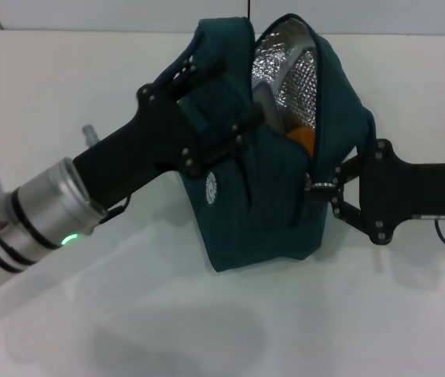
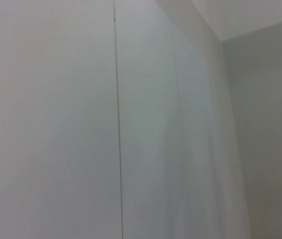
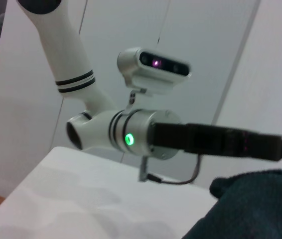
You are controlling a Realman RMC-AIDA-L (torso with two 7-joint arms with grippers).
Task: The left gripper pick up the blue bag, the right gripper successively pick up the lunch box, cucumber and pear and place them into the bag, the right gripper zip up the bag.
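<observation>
The blue bag (image 1: 270, 204) stands on the white table (image 1: 301, 330), its top open and its silver lining (image 1: 289, 67) showing. My left gripper (image 1: 222, 98) is open at the bag's upper left edge. My right gripper (image 1: 321, 187) is at the bag's right side, shut on the metal zipper pull (image 1: 315, 186). An orange item (image 1: 301, 138) and a grey rim (image 1: 265, 98) show inside the opening; I cannot tell which items they are. A corner of the bag (image 3: 253, 209) shows in the right wrist view.
The right wrist view shows my left arm (image 3: 101, 127) and its wrist camera (image 3: 153, 67) over the table (image 3: 71, 199). The left wrist view shows only a pale wall (image 2: 131, 119). A wall runs behind the table in the head view.
</observation>
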